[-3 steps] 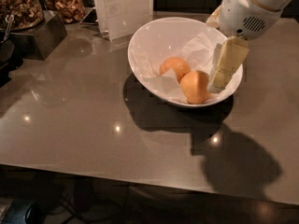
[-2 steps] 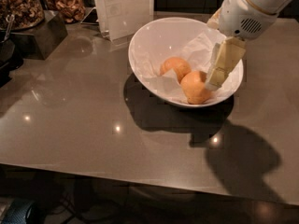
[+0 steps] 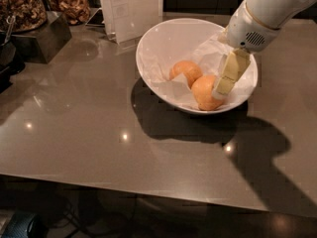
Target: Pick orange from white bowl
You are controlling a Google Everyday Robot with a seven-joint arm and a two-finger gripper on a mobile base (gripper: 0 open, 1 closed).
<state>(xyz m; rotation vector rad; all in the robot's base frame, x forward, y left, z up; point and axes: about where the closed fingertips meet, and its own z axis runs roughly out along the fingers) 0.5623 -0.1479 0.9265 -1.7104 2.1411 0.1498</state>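
The white bowl (image 3: 153, 48) stands on the grey table, lined with crumpled white paper. Two orange fruits lie in it. The orange (image 3: 204, 92) sits at the front right of the bowl and is partly hidden by my gripper's tip. The other fruit (image 3: 185, 71) lies just behind and to its left, its lower part tucked under paper. My gripper (image 3: 219, 94) reaches down into the bowl from the upper right, on the white arm. Its yellowish tip is right against the orange's right side.
A white sign holder (image 3: 131, 11) stands just behind the bowl on the left. A dark box (image 3: 42, 38) and bowls of snacks (image 3: 22, 4) stand at the back left. The table's front edge (image 3: 148, 182) runs across the lower part of the view.
My gripper has moved a little down and to the left, closer against the orange's right side. The bowl and both fruits have not moved.
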